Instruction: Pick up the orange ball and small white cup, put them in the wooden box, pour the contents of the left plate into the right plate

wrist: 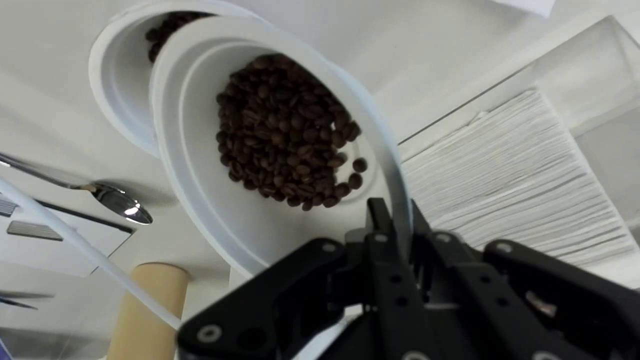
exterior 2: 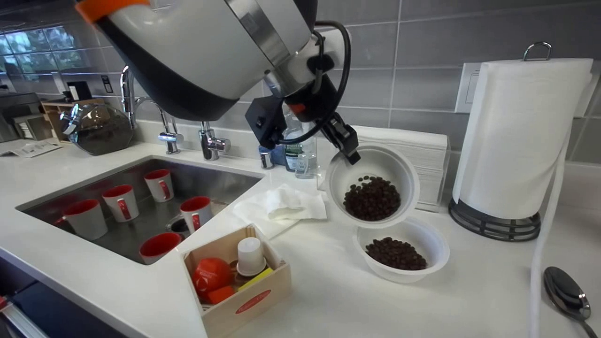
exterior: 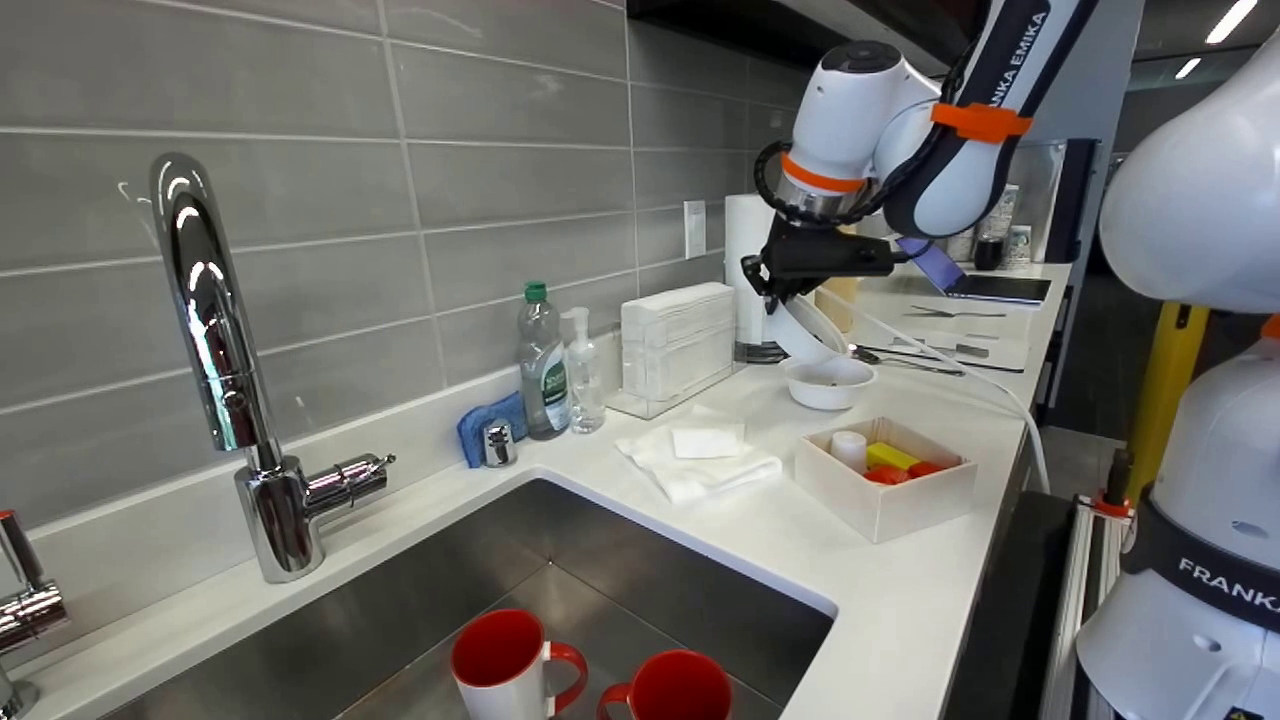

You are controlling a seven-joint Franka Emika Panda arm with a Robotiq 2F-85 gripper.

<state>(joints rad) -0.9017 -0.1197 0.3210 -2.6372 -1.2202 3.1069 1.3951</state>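
White bowl (wrist: pixel 197 145) first, wrist view: rim pinched in my gripper (wrist: pixel 397 220), jaws closed on it. It's tipped, coffee beans (wrist: pixel 285 130) inside. Behind it, lower bowl (wrist: pixel 122 92) shows partly, more beans in there. Spoon (wrist: pixel 122 202) and a stack of folded paper towels (wrist: pixel 520 185) at opposite edges of the view.

In an exterior view I see the lower bowl upright on the tabletop (exterior 2: pixel 338 291), white bowl over it with its mouth toward the camera; can't tell if the two touch. Both orange ball (exterior 2: pixel 212 274) and small white cup (exterior 2: pixel 250 253) sit in the wooden box (exterior 2: pixel 253 305), cup rim-down, yellow block (exterior 2: pixel 257 278) just beside it. Red-lined mugs (exterior 2: pixel 121 206) in the sink (exterior 2: pixel 230 182). Paper towel roll (exterior 2: pixel 521 141) stands near the bowls.

In an exterior view I get the chrome faucet (exterior: pixel 235 390) at the sink, dish soap bottle (exterior: pixel 543 375) just beside a clear pump bottle (exterior: pixel 583 385). Rumpled white sheet (exterior: pixel 665 465), cloth or paper I can't tell, near the box.
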